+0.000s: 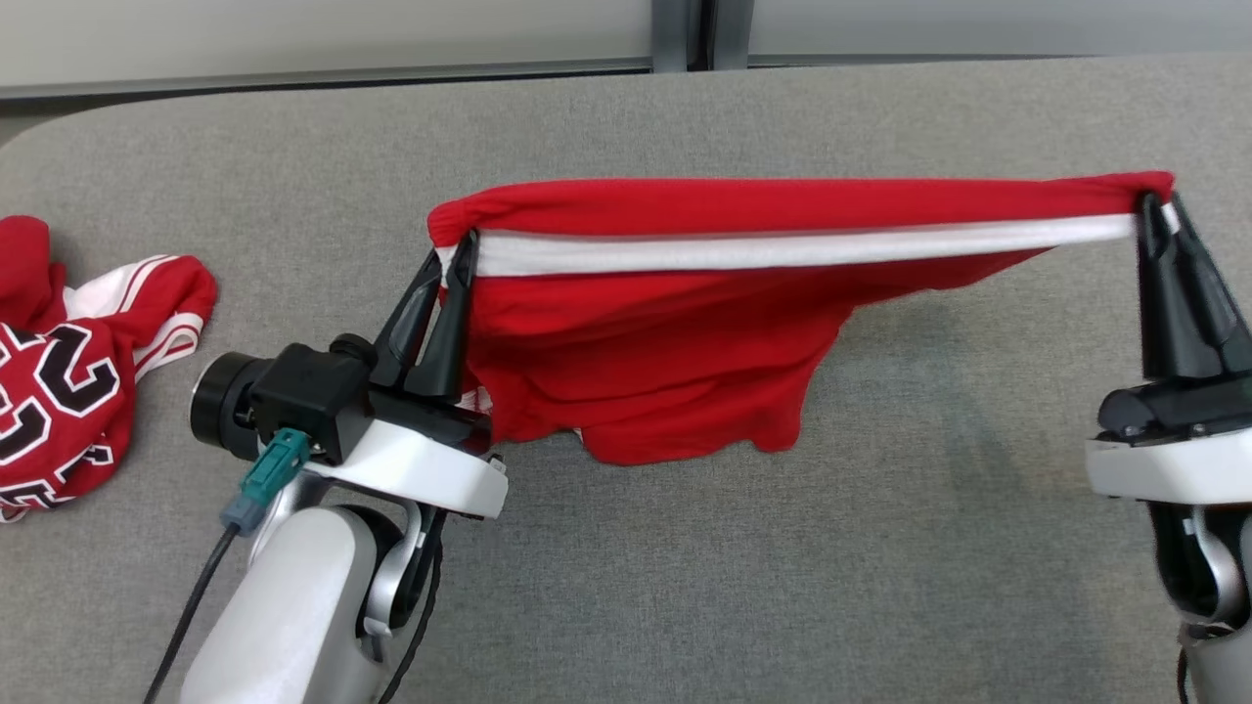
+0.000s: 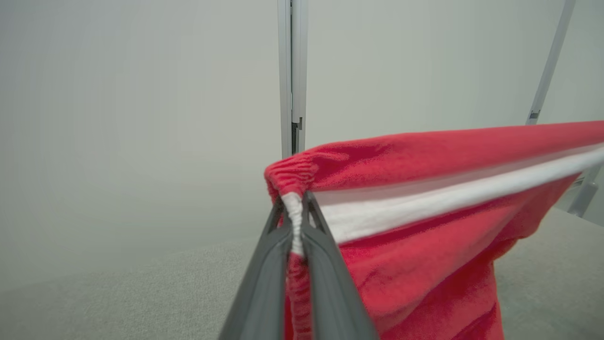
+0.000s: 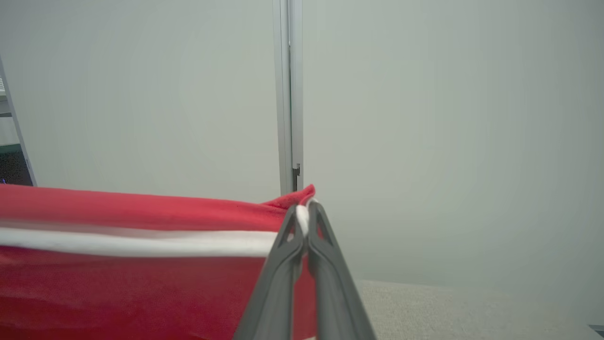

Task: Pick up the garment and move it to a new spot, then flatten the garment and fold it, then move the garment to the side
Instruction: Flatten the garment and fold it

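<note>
Where the grey, cloth-covered surface runs back to its rounded far edge, pale wall panels stand behind it, joined by a grey metal post. At the far left of the surface lies a crumpled red jersey with black-and-white numerals and white stripes, well apart from the arms.

The left fingers are closed tight on the left end of the garment — a red piece with a broad white band along its upper edge — and the right fingers are closed just as tight on its right end. Between them the band is pulled into a nearly straight, taut line above the surface. The rest of the red cloth hangs below in loose folds, deepest toward the left and tapering up to the right. Whether the lowest fold touches the surface cannot be told.

The head view gives the whole span and the soft shadow under it. The left wrist view shows the hem bunched into small gathers where it is pinched, with white cloth squeezed between the tips, and a slanted grey strut off to one side. The right wrist view shows a small red-and-white tuft poking past the tips.
</note>
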